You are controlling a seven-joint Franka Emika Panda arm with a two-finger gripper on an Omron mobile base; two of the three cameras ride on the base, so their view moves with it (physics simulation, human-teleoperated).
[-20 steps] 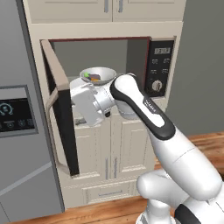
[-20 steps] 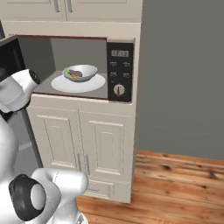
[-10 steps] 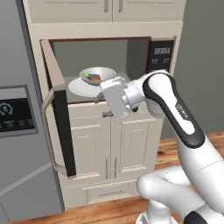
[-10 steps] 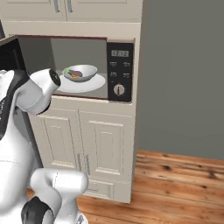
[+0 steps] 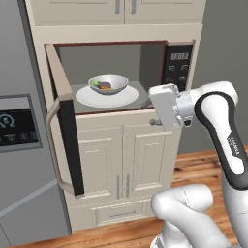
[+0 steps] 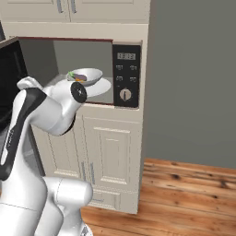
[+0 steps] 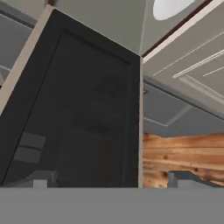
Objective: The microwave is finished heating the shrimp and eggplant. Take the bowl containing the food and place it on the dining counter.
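Honestly, the bowl [image 5: 108,83] is sitting on the turntable plate [image 5: 106,96] inside the open microwave [image 5: 121,72]. Gripper [image 5: 154,112] is hanging wide open, empty. Looks rigid, light; I'd be pinching its rim.

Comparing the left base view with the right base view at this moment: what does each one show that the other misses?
Left base view alone: the grey fridge with its dark touch panel, and the open pincer below the microwave opening. Right base view alone: the microwave's round dial. Both: the open microwave, the bowl on the white turntable plate, the wooden floor.
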